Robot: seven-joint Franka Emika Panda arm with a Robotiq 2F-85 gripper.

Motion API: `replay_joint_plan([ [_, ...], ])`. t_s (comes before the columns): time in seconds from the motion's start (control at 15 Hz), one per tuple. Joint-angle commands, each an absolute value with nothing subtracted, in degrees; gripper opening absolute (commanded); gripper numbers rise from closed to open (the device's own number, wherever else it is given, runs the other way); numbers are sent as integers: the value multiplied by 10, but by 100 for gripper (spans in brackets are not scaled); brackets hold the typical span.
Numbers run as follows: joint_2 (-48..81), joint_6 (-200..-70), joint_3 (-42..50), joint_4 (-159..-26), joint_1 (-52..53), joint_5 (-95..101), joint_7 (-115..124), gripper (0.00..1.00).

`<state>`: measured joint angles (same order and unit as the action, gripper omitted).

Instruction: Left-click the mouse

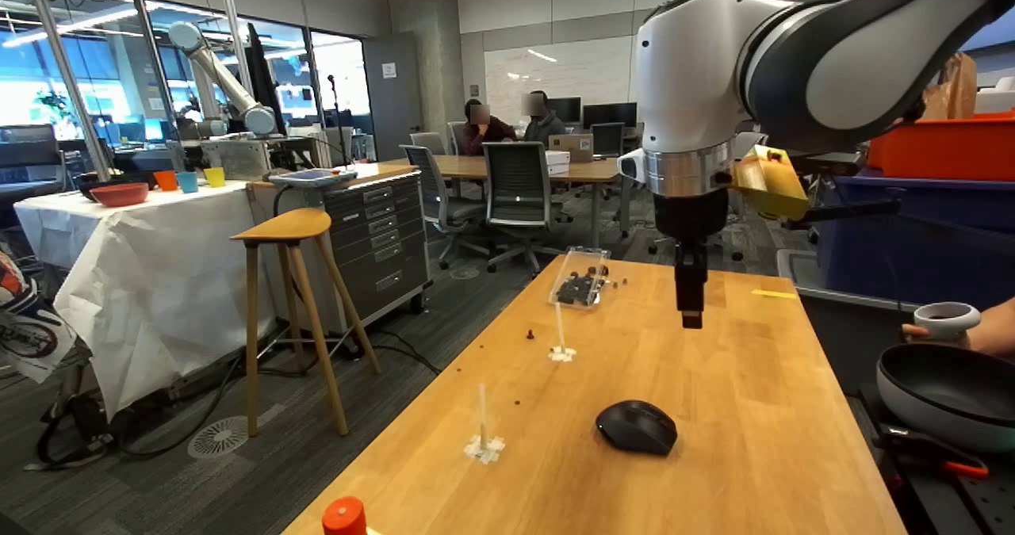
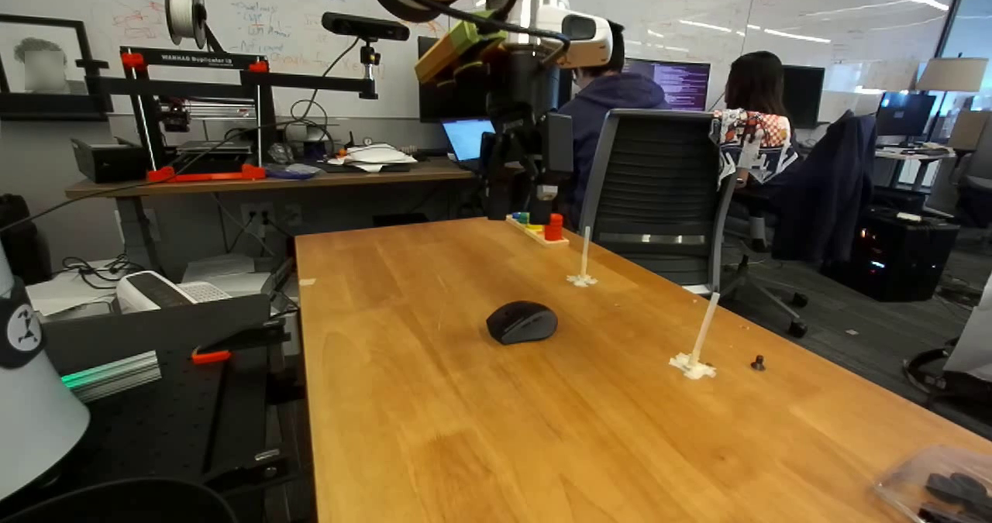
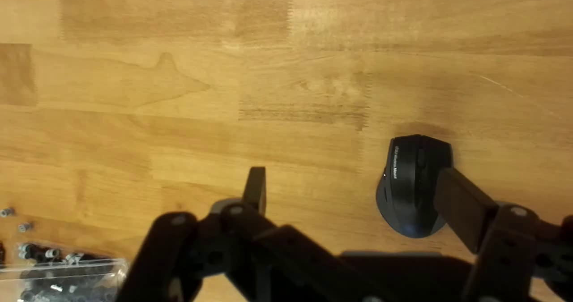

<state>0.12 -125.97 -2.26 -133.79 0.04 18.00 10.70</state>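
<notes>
Wrist view shows the claw (image 3: 356, 185) spread wide, its two fingers (image 3: 465, 210) well apart, with the table (image 3: 309, 154) and part of the mouse (image 3: 408, 183) visible between them. The finger on the picture's right overlaps one flank of the mouse there, yet in both exterior views the claw hangs empty above the table, apart from the mouse.

The mouse sits upright on the wood. Its long axis runs nearly straight up and down the wrist view, across the grain; the button end points to the top, the rounded palm end to the bottom.

It lies well in from the table's edges. Past the button end, a broad stretch of open wood reaches to one long edge. Past the palm end, two pale sticks (image 2: 704, 329) stand in white patches (image 2: 686, 366), nearer the opposite long edge. Farther out along that same edge, a clear tray (image 1: 572, 264) of small dark pieces (image 1: 577, 289) lies near a corner, and a red stack (image 2: 553, 228) stands toward the table's other end.
</notes>
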Motion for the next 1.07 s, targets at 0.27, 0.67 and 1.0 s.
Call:
replay_joint_plan([
  [0.27,40,-1307,-22,-1323,25,285,196,34],
  [0.67,35,-1313,-27,-1329,30,202,152,0],
  [1.0,49,-1321,-24,-1331,33,177,159,0],
])
